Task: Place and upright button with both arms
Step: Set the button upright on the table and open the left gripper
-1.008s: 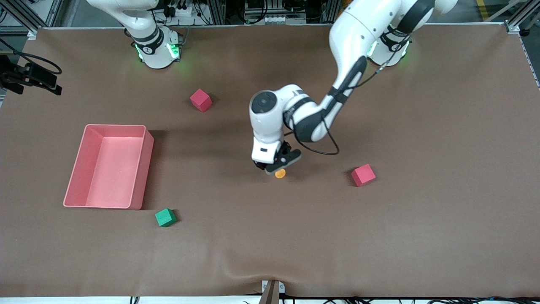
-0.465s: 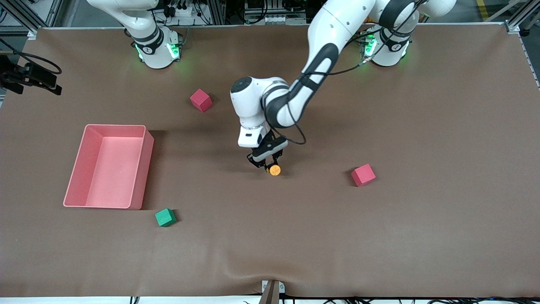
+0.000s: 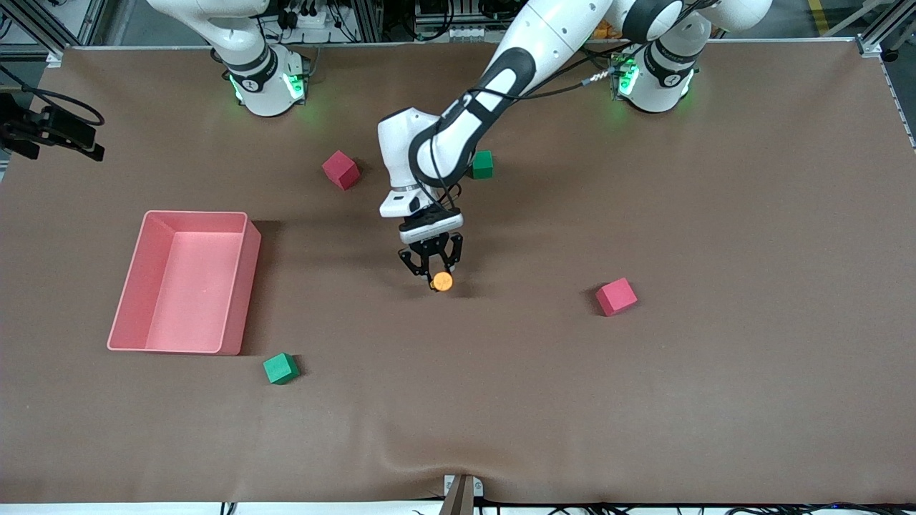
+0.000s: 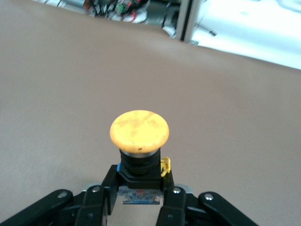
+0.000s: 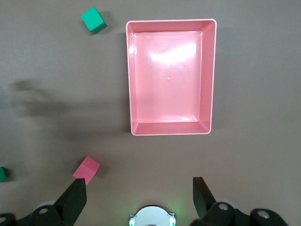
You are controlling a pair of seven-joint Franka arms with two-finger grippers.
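One left tool (image 3: 432, 270) clamping button (image 3: 443, 280)

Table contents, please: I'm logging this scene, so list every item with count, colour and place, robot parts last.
button: one, orange cap on black body, held in the left gripper over mid-table
red cubes: two, one near the right arm's base, one toward the left arm's end
green cubes: two, one nearer the front camera than the tray, one partly hidden by the left arm
tray: one, pink, toward the right arm's end
left gripper: shut on the button
right gripper: open, high above the tray; that arm waits
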